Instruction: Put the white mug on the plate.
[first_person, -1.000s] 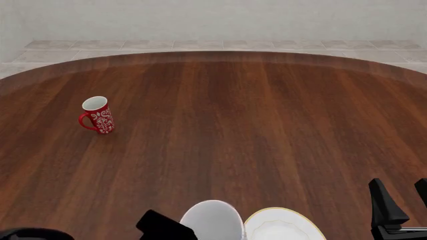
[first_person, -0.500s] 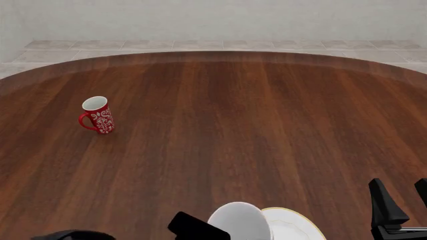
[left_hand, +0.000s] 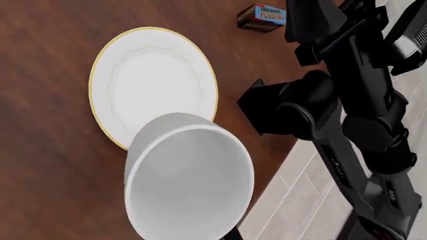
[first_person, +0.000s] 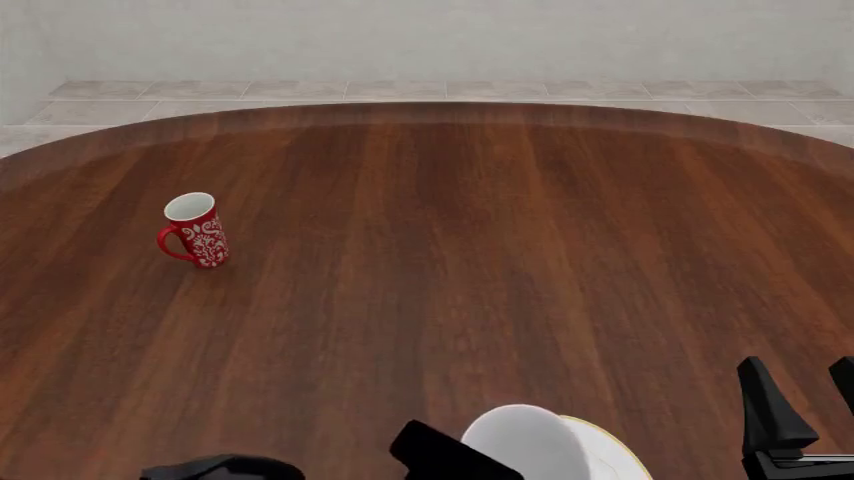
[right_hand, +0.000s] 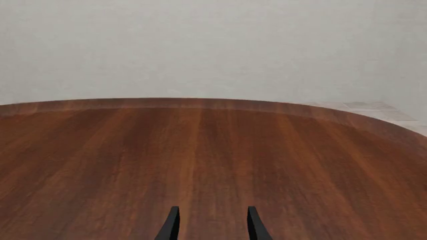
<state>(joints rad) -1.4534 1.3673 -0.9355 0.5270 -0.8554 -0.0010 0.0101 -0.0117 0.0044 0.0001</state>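
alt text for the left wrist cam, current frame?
Close up, the white mug shows its open mouth and overlaps the near rim of the plate, gold-edged, on the wooden table. The black right arm stands beside it, a chocolate pudding box beyond.

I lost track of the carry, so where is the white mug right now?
In the front view the white mug is at the bottom edge, right of centre, overlapping the plate's left part; the left wrist view shows it over the plate's edge.

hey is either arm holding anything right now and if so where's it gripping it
The left tool appears to carry the white mug over the plate; the exact grip spot is hidden. The right tool holds nothing.
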